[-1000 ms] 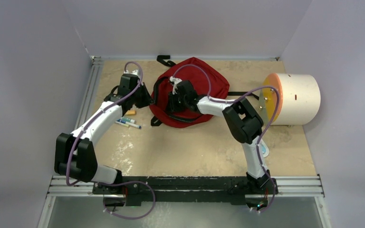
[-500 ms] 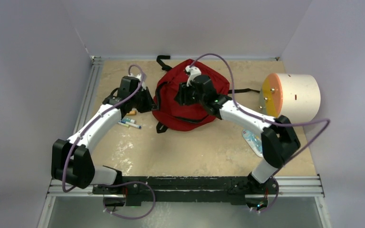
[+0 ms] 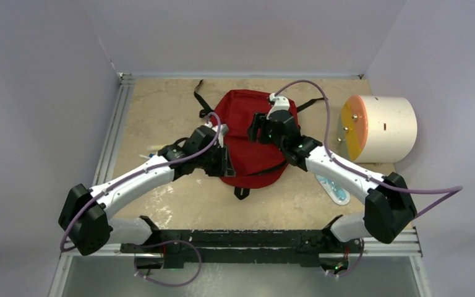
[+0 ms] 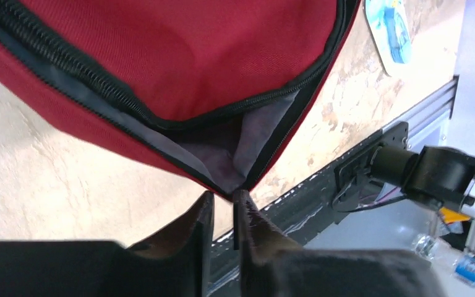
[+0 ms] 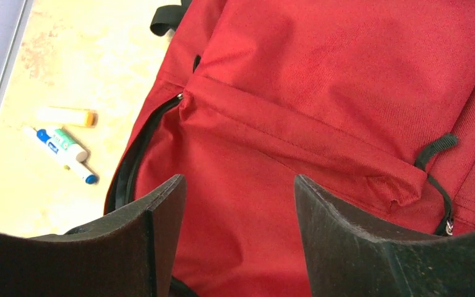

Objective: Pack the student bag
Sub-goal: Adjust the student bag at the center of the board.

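Swung inward since last frame, left gripper point(image 4: 224, 201) slightly open at zipper edge of one student bag point(image 3: 241, 111), centre frame; right gripper point(image 5: 238, 185) splayed above it. Two markers point(image 5: 62, 141), labels unreadable.

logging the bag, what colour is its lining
Grey lining, clearest in the left wrist view.

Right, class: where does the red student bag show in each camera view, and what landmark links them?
Top external: student bag at centre, slightly toward the far side.
Left wrist: student bag fills the upper frame, its opening showing grey lining.
Right wrist: student bag fills centre and right.
Shared landmark: its black zipper, seen in both wrist views.
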Controlling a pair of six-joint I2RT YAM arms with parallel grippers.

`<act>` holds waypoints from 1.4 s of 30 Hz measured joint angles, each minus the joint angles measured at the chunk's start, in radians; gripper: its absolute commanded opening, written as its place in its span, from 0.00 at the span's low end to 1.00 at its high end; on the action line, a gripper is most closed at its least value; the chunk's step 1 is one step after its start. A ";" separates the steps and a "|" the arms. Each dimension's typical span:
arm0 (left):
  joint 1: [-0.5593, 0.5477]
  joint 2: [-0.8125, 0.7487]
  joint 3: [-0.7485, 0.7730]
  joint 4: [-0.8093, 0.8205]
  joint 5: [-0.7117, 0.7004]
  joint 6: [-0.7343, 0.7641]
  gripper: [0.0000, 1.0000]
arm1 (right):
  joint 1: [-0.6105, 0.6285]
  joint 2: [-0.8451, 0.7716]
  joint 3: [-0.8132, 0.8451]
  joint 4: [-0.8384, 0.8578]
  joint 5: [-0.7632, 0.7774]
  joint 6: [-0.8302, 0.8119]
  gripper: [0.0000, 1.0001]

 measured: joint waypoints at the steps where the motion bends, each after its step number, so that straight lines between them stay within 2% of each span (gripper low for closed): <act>1: -0.012 0.000 0.000 -0.005 -0.009 -0.004 0.40 | 0.000 -0.003 -0.002 0.000 0.003 0.007 0.68; 3: -0.020 -0.006 0.000 -0.032 -0.048 -0.010 0.49 | 0.000 -0.003 -0.004 -0.001 0.003 0.016 0.67; 7: 0.026 -0.050 0.003 -0.084 -0.106 0.001 0.52 | 0.000 -0.003 -0.008 0.000 -0.008 0.038 0.66; 14: 0.282 -0.069 0.064 -0.095 -0.113 0.102 0.52 | 0.000 0.008 -0.009 0.060 -0.084 0.062 0.64; 19: 0.342 0.097 0.218 -0.059 -0.105 0.231 0.46 | 0.000 0.051 -0.009 0.095 -0.134 0.078 0.64; 24: 0.365 0.295 0.375 0.018 -0.090 0.351 0.37 | 0.000 0.073 -0.009 0.095 -0.170 0.089 0.58; 31: 0.390 0.536 0.537 0.052 -0.011 0.507 0.38 | 0.000 0.063 -0.011 0.097 -0.200 0.099 0.57; 35: 0.394 0.584 0.546 0.056 0.048 0.573 0.41 | 0.000 0.053 -0.027 0.093 -0.212 0.100 0.57; 42: 0.394 0.622 0.555 0.060 0.105 0.639 0.39 | 0.000 0.048 -0.040 0.089 -0.217 0.103 0.56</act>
